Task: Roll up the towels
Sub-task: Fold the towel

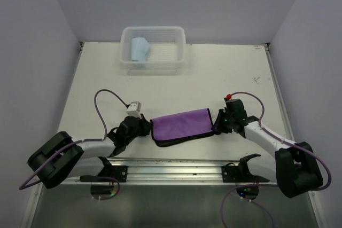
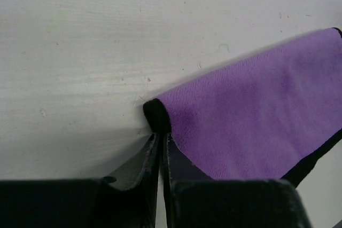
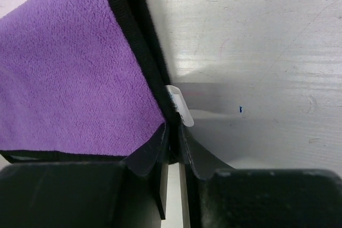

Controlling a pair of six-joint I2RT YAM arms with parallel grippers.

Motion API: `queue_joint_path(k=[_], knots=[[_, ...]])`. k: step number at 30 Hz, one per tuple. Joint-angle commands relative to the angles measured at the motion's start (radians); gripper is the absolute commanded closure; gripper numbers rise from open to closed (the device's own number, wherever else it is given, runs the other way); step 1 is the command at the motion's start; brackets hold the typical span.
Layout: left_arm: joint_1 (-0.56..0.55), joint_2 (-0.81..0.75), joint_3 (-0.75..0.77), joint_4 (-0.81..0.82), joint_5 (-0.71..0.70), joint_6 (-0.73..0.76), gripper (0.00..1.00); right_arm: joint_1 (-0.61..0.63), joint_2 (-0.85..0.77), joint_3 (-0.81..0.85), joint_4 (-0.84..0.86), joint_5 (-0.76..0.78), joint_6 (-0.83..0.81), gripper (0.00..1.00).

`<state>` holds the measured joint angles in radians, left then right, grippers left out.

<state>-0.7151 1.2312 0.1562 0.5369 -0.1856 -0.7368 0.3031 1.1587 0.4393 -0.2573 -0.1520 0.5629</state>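
The purple towel lay flat near the front of the tabletop, between my two arms. From the overhead camera it looked folded, purple side up with a black edge showing along its near side. The left gripper sat at its left end and the right gripper at its right end. The blue towel was in the white basket at the back, and as far as I could judge it was already rolled.

On the left wrist camera, the jaws were drawn almost together, and the towel's black-hemmed corner sat right at their tips. I read that as a pinch on the corner, though the contact itself was partly hidden.

On the right wrist camera, the jaws stood narrow. The black hem ran down into the gap between them, and a small white tag stuck up just beside it. I took that as a clamp on the right edge.

So I judged this the start of the second roll, with both ends gripped and nothing turned over yet. The next move would need both arms working together, lifting the held edge and curling it over evenly. Otherwise the roll would skew, or the thin hem would slip out of one grip.
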Motion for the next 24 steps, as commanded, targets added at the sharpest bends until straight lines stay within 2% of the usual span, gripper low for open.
queue_joint_path(k=[1, 7, 24], knots=[[-0.003, 0.007, 0.031, 0.040, -0.002, 0.027, 0.90, 0.011, 0.022, 0.018, -0.011, 0.028, -0.018, 0.87], [-0.003, -0.002, 0.046, 0.011, -0.015, 0.037, 0.90, 0.013, 0.003, 0.038, -0.039, 0.035, -0.027, 1.00], [-0.003, -0.029, 0.065, -0.029, -0.006, 0.042, 0.90, 0.037, -0.111, 0.133, -0.194, 0.081, -0.095, 1.00]])
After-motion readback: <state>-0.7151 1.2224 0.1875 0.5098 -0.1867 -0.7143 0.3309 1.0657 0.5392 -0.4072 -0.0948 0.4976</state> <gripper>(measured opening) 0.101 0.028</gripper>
